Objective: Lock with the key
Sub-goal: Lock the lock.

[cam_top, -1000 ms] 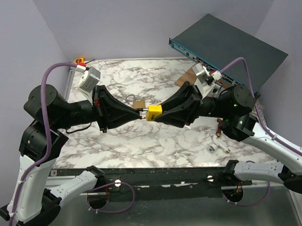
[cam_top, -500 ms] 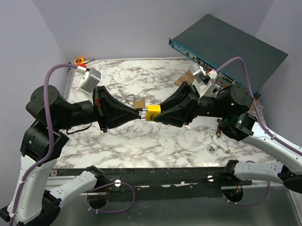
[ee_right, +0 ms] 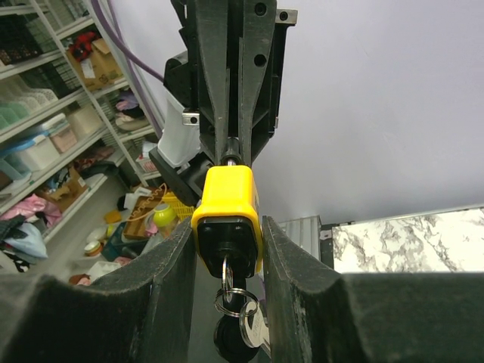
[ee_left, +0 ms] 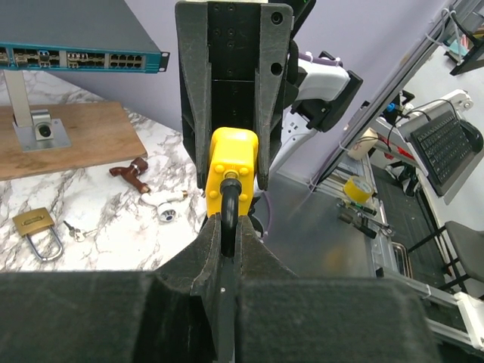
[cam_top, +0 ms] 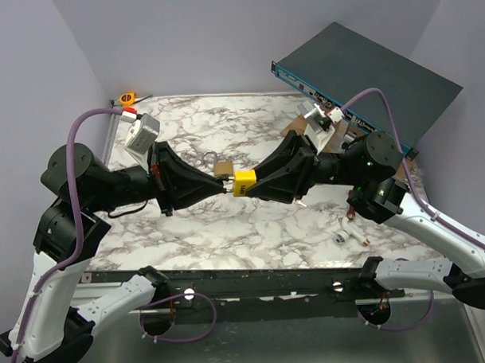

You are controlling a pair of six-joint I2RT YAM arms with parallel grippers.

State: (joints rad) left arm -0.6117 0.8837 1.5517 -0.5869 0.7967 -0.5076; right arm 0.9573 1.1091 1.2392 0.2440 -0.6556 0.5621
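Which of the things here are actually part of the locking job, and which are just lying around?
Part of the job:
yellow padlock, held off the table
key in its keyhole
left gripper, on the shackle
right gripper, on the body

Lying about:
brass padlock
network switch
wooden board
brown piece
white fitting

Hidden: key (ee_right: 224, 276) blade inside yellow padlock (ee_right: 226, 204); lower part of shackle (ee_left: 229, 213).
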